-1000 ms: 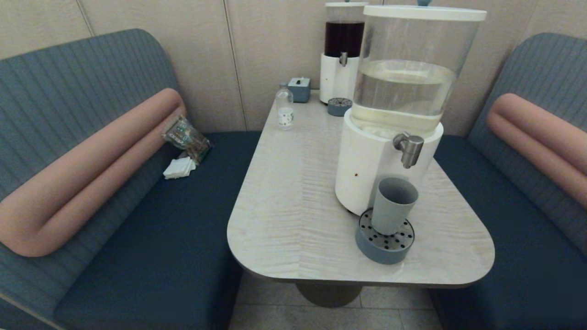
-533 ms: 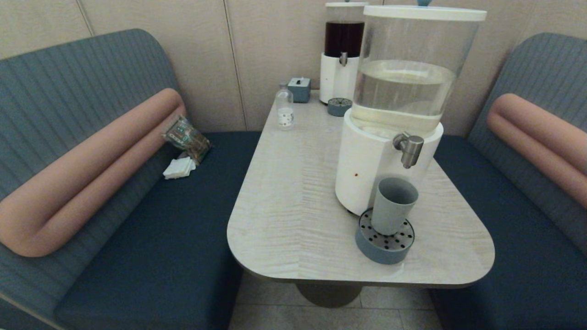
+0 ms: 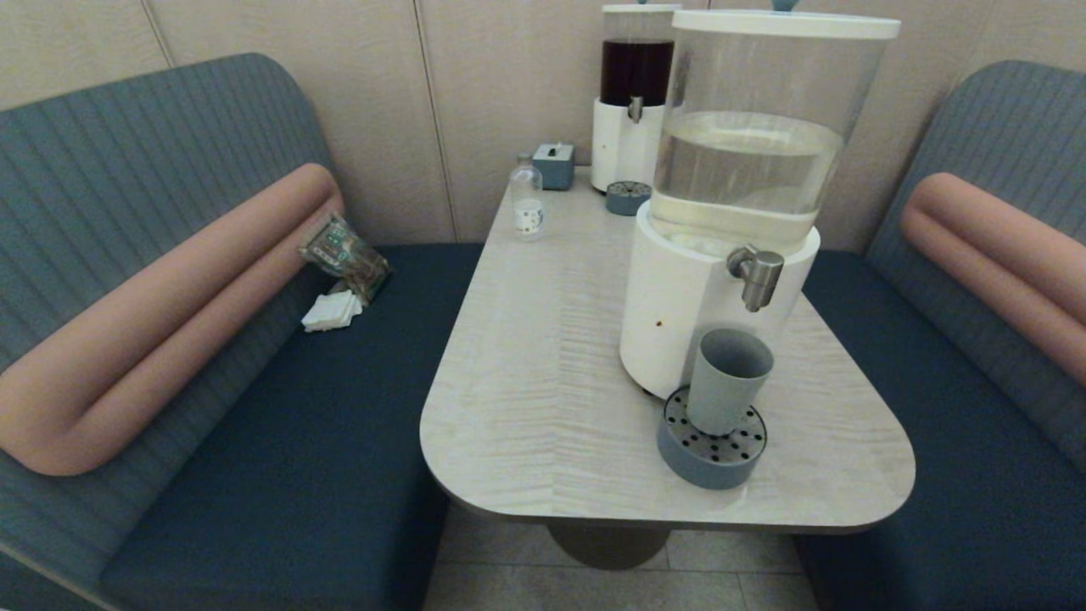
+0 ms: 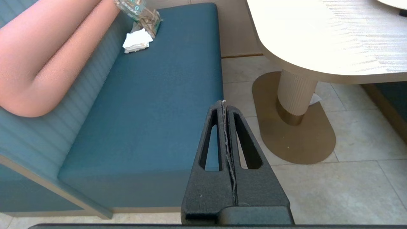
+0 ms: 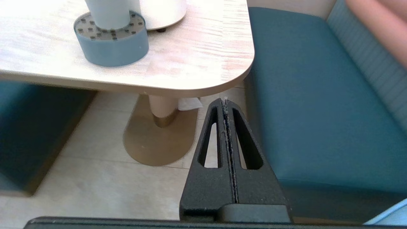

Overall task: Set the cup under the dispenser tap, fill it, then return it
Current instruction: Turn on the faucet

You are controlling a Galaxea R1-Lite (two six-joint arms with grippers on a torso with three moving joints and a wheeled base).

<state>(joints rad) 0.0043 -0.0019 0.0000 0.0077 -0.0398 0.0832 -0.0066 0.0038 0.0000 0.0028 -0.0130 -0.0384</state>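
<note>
While the cup (image 3: 728, 379) is standing upright on the perforated blue drip tray (image 3: 711, 462), just below and slightly forward of the dispenser tap (image 3: 758, 273), both arms are hanging low beside the counter (image 3: 543, 373) and neither is showing in the head view. The left tool (image 4: 223, 106) is sitting fully closed, its two fingers pressed together and holding nothing, over the edge of the blue bench seat (image 4: 152, 105) and the tiled floor. The right tool (image 5: 225, 103) is likewise pressed shut and empty, hanging just beyond the counter's rounded corner, with the tray and the cup's lower wall showing above it in the right wrist view.

Judging from this, the main risk is lying in the reach: a tool coming up from below could be clipping the counter edge or nudging the tray, and a closed tool arriving at the cup would be pushing it over rather than gripping it. If the tap is being opened with the cup's mouth sitting a little off the spout's line, liquid may be running onto the tray or the counter.

Several things are staying hard to read. Whether the cup is holding any liquid is not showing, since its inside is appearing only as a grey hollow. The exact alignment of spout and rim is uncertain from the head view's angle. The right wrist view is cutting off the cup's rim and the tap entirely.
</note>
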